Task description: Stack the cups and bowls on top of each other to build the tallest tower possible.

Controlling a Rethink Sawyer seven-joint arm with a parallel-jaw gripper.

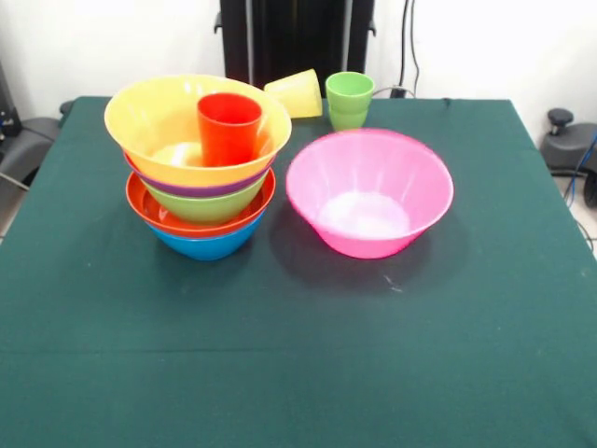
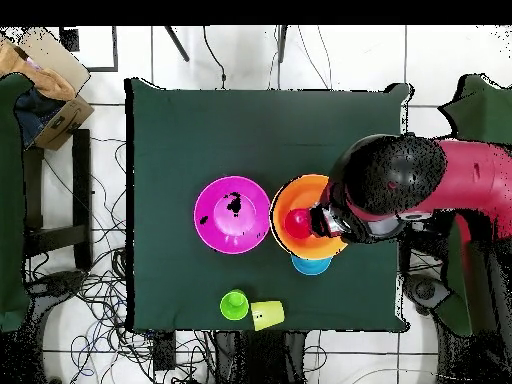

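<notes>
The tower (image 1: 205,201) stands left of centre, with blue, red-orange, green and purple bowls nested under a large yellow-orange bowl (image 1: 154,121). A red cup (image 1: 229,128) stands upright inside that top bowl. To its right a large pink bowl (image 1: 368,191) sits alone on the cloth. Behind them a yellow cup (image 1: 297,93) lies on its side next to an upright green cup (image 1: 349,93). No gripper shows in the front view. In the overhead view the red and black arm hangs over the tower, and the gripper (image 2: 323,220) is a dark shape beside the red cup (image 2: 297,222).
A dark green cloth covers the table (image 1: 280,355). From overhead, the pink bowl (image 2: 232,214) touches the tower's side, and the green cup (image 2: 234,305) and yellow cup (image 2: 267,315) lie near the table edge. A cardboard box (image 2: 50,70) and cables lie on the floor.
</notes>
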